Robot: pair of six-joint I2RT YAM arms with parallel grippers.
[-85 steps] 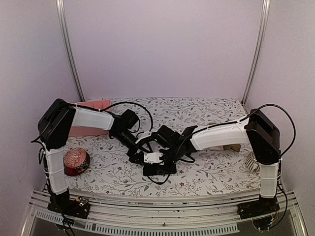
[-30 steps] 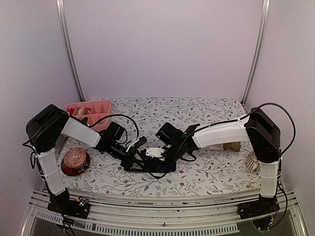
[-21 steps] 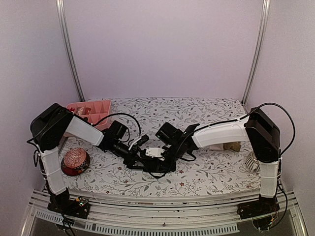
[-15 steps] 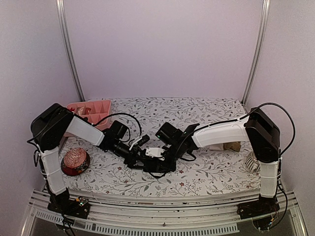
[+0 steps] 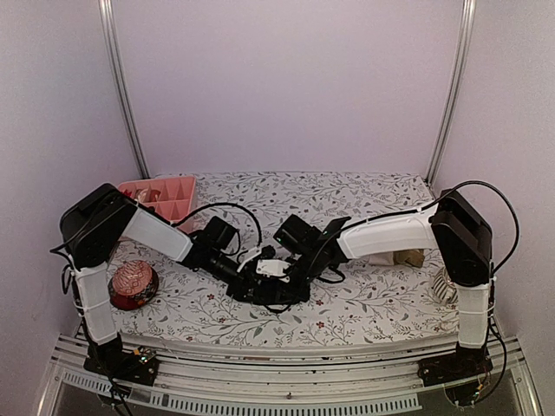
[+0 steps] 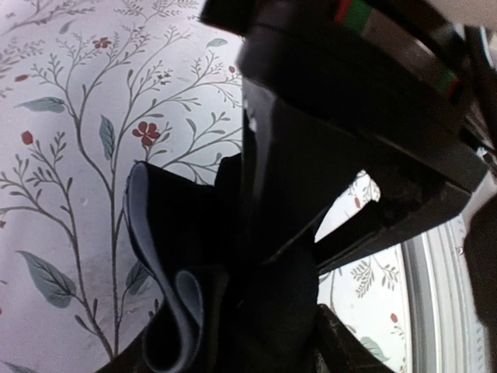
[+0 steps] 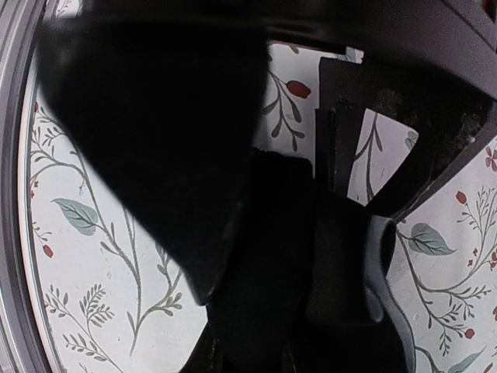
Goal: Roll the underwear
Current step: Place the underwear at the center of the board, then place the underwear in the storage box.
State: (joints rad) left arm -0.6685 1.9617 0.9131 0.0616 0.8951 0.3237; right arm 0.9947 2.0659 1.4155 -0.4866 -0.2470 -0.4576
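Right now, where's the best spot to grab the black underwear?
Grab the black underwear by its curled, pale-edged fold, coming from the left. It's bunched in a lump, and that fold sticks up off the table, so it probably gives something thick to pinch.

the black underwear is seen bunched at the bottom centre, drawn up between the two dark fingers of the right gripper, with a broad finger laid over it from the upper left and the other set to its right. a pale trim is curled along the cloth's right edge. underneath, a white tablecloth printed with leaves and small red flowers is spread, and a grey rail is seen running down the left edge of the view.
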